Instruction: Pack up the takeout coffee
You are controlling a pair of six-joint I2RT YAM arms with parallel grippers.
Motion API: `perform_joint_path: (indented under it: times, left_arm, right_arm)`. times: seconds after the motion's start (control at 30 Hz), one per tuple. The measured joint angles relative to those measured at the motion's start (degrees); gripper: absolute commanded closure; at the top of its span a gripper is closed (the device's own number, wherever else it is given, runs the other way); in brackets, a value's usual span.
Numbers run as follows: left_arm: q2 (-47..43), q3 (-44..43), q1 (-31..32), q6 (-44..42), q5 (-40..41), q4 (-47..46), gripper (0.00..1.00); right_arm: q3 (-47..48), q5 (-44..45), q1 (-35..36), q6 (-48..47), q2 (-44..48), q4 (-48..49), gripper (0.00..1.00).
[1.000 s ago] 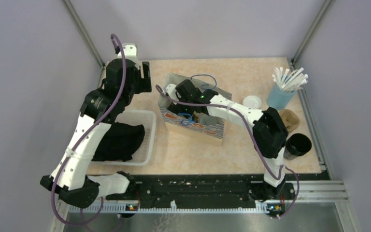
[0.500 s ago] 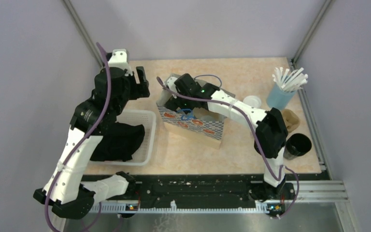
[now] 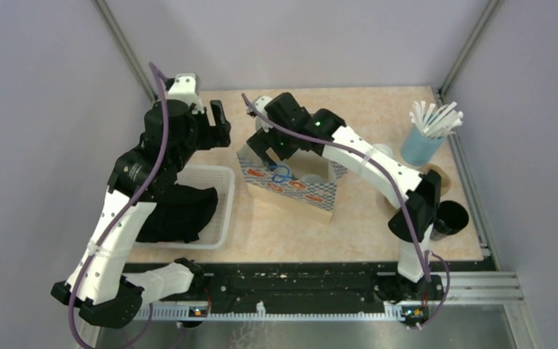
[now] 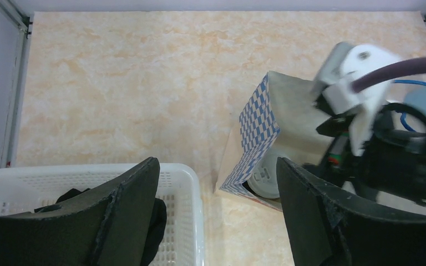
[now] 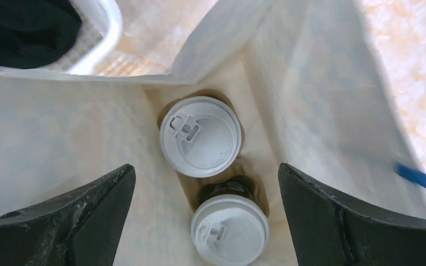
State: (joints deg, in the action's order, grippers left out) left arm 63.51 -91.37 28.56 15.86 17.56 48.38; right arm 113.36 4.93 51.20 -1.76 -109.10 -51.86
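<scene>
One bag (image 3: 290, 185) stands mid-table with both cups (image 5: 201, 137) upright inside; shadow hides whether they touch. Packing looks done, with perhaps only a retreat left. Right pincer (image 5: 204, 169) gapes empty above the bag's mouth; left pincer (image 4: 216, 162) hangs open and empty toward the far left corner. Beige marbled table (image 3: 378, 109), lilac walls (image 3: 298, 43).

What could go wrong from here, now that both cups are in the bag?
1. The right end effector hangs open over the paper bag. On lifting, a finger could snag the bag's wall or the blue handle and tip it.
2. The two cups stand upright, close together. A tug on the bag might topple them.
3. The left end effector, open, hangs high behind the white basket, well clear of the bag, and is unlikely to bump it.
</scene>
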Motion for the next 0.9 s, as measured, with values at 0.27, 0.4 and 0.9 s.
perform_joint_path:
  times: [0.27,0.4,0.9]
  left_arm:
    - [1.11,0.00,0.00,0.33,-1.60,-0.22,0.13]
    - [2.21,0.00,0.00,0.39,-3.41,-0.31,0.08]
    - [2.97,0.81,0.00,-2.56,-14.58,-0.39,0.04]
  right_arm:
    - [12.61,0.31,-0.02,3.39,9.55,-7.93,0.04]
    - [17.07,4.44,-1.77,5.29,15.39,-8.52,0.10]
    - [-7.80,4.92,-48.92,14.45,30.27,-1.86,0.49]
